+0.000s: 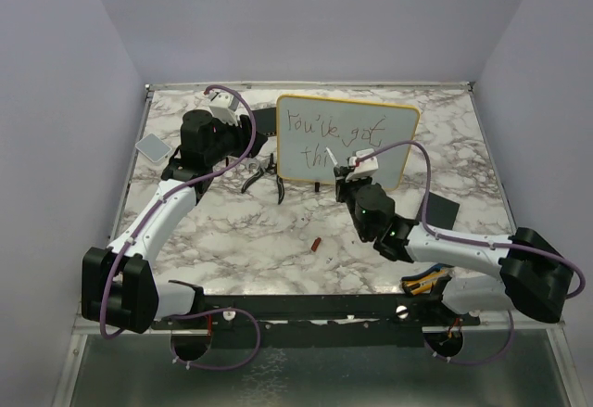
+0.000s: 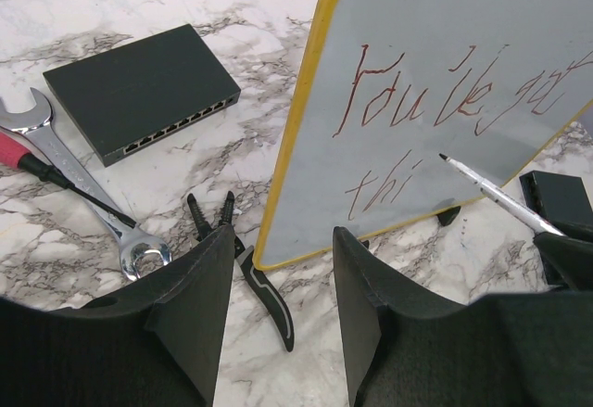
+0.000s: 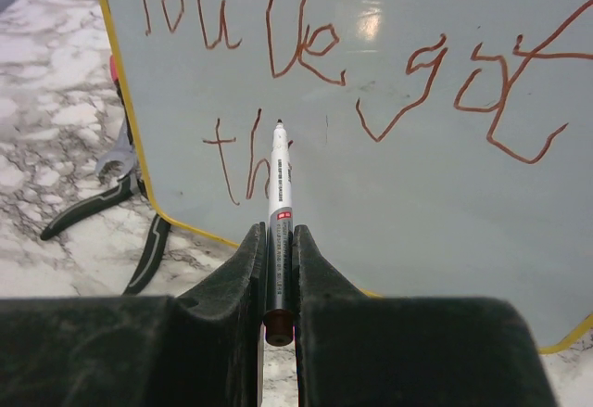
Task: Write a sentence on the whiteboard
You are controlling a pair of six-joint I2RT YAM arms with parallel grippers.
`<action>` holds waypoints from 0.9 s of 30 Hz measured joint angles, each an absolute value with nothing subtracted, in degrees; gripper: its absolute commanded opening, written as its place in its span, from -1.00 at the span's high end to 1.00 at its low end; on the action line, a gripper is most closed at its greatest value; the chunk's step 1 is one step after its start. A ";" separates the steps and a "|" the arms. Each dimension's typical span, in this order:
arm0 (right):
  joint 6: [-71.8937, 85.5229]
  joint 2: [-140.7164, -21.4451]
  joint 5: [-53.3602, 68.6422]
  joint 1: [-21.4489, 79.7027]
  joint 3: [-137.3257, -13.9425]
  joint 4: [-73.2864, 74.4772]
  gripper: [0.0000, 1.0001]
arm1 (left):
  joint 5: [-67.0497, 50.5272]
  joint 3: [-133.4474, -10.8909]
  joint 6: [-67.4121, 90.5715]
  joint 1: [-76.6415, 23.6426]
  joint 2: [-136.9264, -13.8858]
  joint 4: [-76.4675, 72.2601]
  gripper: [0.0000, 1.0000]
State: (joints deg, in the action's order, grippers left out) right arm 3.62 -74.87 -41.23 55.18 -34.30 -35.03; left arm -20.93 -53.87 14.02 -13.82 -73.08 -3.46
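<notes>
A marbled surface (image 1: 278,240) carries everything. The whiteboard (image 1: 389,143) stands upright on small black feet at the far middle of it, its face toward the arms. The left arm reaches to the board's left side, where its fingers (image 2: 199,282) are partly open with nothing between them, just in front of the board's lower left corner. The right arm's fingers (image 3: 310,268) are closed narrowly on a pen (image 3: 280,180), which points at the board.

A flat black box (image 2: 139,87) lies to the left of the board. Nearer lie a wrench (image 2: 93,189), a red-handled screwdriver (image 2: 18,152) crossing over it, and pliers (image 2: 259,277) by the board's corner.

The sentence (image 1: 334,133) so far reads "You've got" on the top line and "thi" below it. The pen tip is right beside the "i"; whether it touches the board cannot be told. A tiny red bit (image 1: 316,243) lies on the surface near the middle.
</notes>
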 measured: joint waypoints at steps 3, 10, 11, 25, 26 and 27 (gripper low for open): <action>4.91 -72.18 -41.12 55.18 -33.74 -34.33 0.99 | -20.93 -53.87 14.02 -13.82 -73.08 -3.46 0.03; 9.26 -71.55 -41.50 55.18 -31.81 -30.35 0.99 | -20.93 -53.87 14.02 -13.82 -73.06 -3.46 0.03; 9.72 -71.55 -41.65 55.18 -31.44 -29.80 0.99 | -20.93 -53.87 14.04 -13.82 -73.08 -3.46 0.03; 10.15 -71.55 -45.41 54.81 -30.37 -28.77 0.99 | -20.93 -53.87 14.02 -13.82 -73.08 -3.46 0.03; 9.91 -71.57 -45.47 54.63 -30.37 -28.95 0.99 | -20.93 -53.87 14.02 -13.82 -73.08 -3.46 0.03; 9.69 -71.61 -45.58 54.63 -30.37 -29.10 0.99 | -20.93 -53.87 14.02 -13.82 -73.08 -3.46 0.03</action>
State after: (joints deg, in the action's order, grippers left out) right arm 9.69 -71.61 -45.58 54.63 -30.37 -29.10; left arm -20.93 -53.87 14.02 -13.82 -73.08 -3.46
